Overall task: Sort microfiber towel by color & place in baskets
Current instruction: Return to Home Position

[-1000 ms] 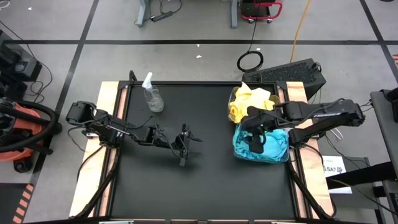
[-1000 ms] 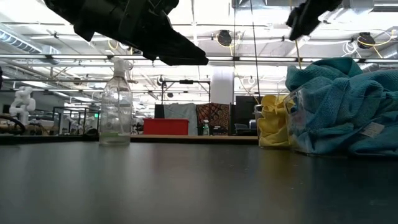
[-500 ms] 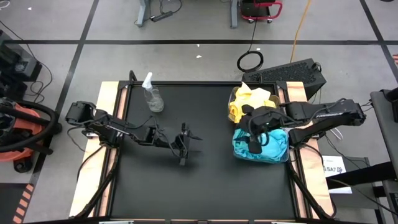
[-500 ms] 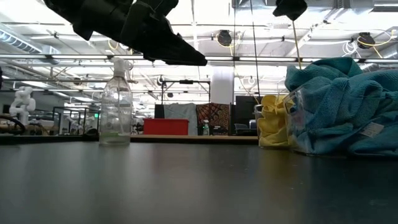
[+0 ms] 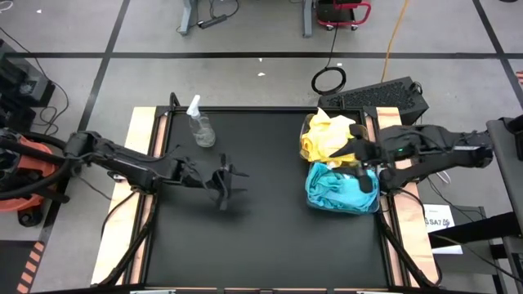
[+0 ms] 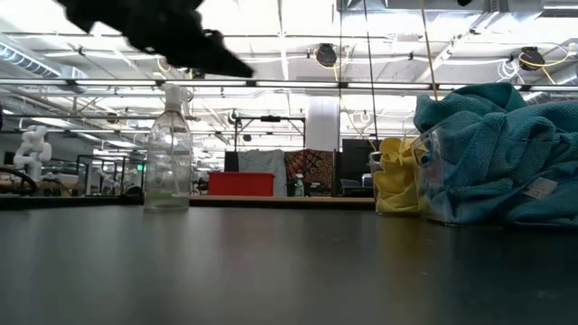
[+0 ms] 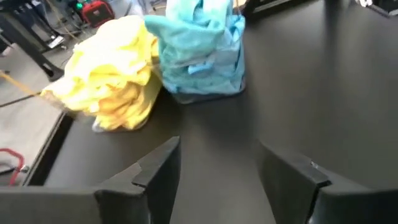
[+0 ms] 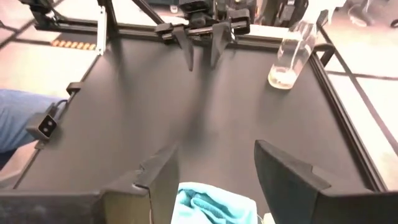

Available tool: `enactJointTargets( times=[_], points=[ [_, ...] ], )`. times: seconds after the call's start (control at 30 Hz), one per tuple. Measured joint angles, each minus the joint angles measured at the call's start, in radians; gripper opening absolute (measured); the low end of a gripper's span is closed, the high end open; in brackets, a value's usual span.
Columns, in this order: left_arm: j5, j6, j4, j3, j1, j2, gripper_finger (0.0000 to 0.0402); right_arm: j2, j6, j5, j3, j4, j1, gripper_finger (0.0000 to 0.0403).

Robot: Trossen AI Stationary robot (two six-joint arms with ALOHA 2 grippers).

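Sorting looks done: both arms empty, towels binned along the desk's (image 5: 261, 237) right edge.
Right fingers (image 8: 151, 182) apart, hovering over the blue towels (image 5: 339, 189); left fingers (image 7: 152, 177) apart, well away at desk's mid-left. Yellow towels (image 5: 325, 137) just beside, each colour in its own of the baskets (image 6: 424, 185).

Yellow towels (image 5: 329, 135) and teal towels (image 5: 339, 189) fill neighbouring baskets (image 6: 432, 194).
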Motion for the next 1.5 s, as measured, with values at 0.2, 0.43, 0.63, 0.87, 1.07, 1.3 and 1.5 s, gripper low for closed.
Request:
enactJointTargets(
  times=[0.2, 0.43, 0.63, 0.87, 1.07, 1.3, 1.5],
  points=[
    [-0.045, -0.033, 0.01, -0.155, 0.005, -0.202, 0.0194, -0.177, 0.004, -0.001, -0.169, 0.071, 0.0, 0.0196],
    [0.02, -0.074, 0.071, -0.306, 0.006, -0.427, 0.0193, -0.406, 0.038, -0.045, -0.435, 0.296, 0.0, 0.0196],
    [0.045, -0.1, 0.133, -0.41, 0.006, -0.562, 0.0193, -0.528, 0.029, -0.086, -0.623, 0.475, 0.0, 0.0196],
    [0.056, -0.126, 0.24, -0.545, 0.006, -0.684, 0.0193, -0.604, 0.0, -0.088, -0.771, 0.603, 0.0, 0.0196],
    [0.056, -0.125, 0.292, -0.637, 0.006, -0.778, 0.0193, -0.692, -0.059, -0.085, -0.838, 0.635, 0.0, 0.0195],
    [0.033, -0.125, 0.257, -0.676, 0.006, -0.867, 0.0193, -0.85, -0.079, -0.082, -0.909, 0.678, 0.0, 0.0167],
    [0.031, -0.099, 0.241, -0.676, 0.006, -0.914, 0.0193, -0.849, -0.109, -0.076, -0.985, 0.772, -0.001, 0.0141]
  ],
)
